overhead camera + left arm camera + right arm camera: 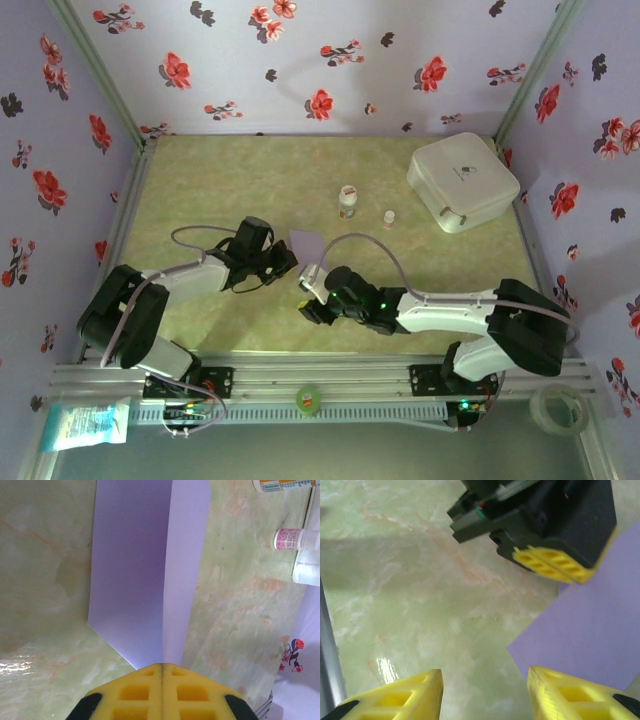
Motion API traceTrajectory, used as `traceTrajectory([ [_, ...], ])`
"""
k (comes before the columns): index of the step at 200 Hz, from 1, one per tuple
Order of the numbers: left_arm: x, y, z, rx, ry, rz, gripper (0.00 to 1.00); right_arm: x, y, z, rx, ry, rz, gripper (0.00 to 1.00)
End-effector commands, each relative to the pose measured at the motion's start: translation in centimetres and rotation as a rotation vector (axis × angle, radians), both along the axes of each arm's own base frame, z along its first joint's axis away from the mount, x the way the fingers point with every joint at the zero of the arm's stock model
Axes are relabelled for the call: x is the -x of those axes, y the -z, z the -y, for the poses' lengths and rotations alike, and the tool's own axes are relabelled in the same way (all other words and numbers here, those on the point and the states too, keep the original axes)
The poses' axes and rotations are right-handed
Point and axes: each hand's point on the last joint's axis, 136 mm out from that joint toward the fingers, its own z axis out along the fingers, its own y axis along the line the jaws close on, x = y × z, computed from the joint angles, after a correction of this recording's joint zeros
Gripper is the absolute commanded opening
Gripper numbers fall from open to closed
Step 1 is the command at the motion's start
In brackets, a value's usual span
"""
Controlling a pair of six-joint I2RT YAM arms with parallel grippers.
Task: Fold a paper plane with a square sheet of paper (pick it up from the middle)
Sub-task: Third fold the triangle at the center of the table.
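Paper sheet (308,243) (145,580) (590,630): lilac, creased lengthwise, held up over green worktop (220,180), well left of white box (462,182) and nearer arm bases.
Left hand (286,262) (161,666) (555,565): pads pressed together, sheet's corner clamped between them.
Right hand (308,290) (485,672): fingers set moderately apart, nothing held; one finger positioned over sheet's edge.
Two small bottles (347,200): stood between sheet and white box.

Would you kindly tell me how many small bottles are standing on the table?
2. The larger bottle stands beyond the lilac paper; the smaller bottle stands to its right, nearer the white box. More may be hidden.
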Motion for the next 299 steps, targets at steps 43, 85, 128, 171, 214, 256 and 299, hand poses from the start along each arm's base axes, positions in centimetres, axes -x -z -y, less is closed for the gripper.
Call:
traceTrajectory([
  [43,0.0,-0.9,0.6,0.032,0.003,0.001,0.00,-2.3,0.0,-0.5,0.084,0.050,0.259,0.50],
  [85,0.2,-0.7,0.5,0.031,0.002,-0.003,0.00,-1.8,0.5,-0.7,0.088,0.023,0.285,0.49],
  [128,0.1,-0.8,0.5,0.031,0.005,0.003,0.00,-1.9,1.8,-0.7,0.121,0.035,0.307,0.49],
  [171,0.2,-0.7,0.5,0.028,0.010,0.003,0.00,-2.8,1.8,-0.5,0.143,0.078,0.367,0.46],
  [214,0.1,-0.5,0.6,0.028,0.009,-0.003,0.00,-3.0,2.4,-0.5,0.160,0.085,0.371,0.41],
  [256,0.1,-0.4,0.7,0.031,0.009,-0.003,0.00,-2.9,2.7,-0.5,0.162,0.087,0.367,0.37],
  [299,0.1,-0.1,0.7,0.032,0.009,-0.009,0.00,-3.1,2.2,-0.5,0.136,0.109,0.368,0.32],
])
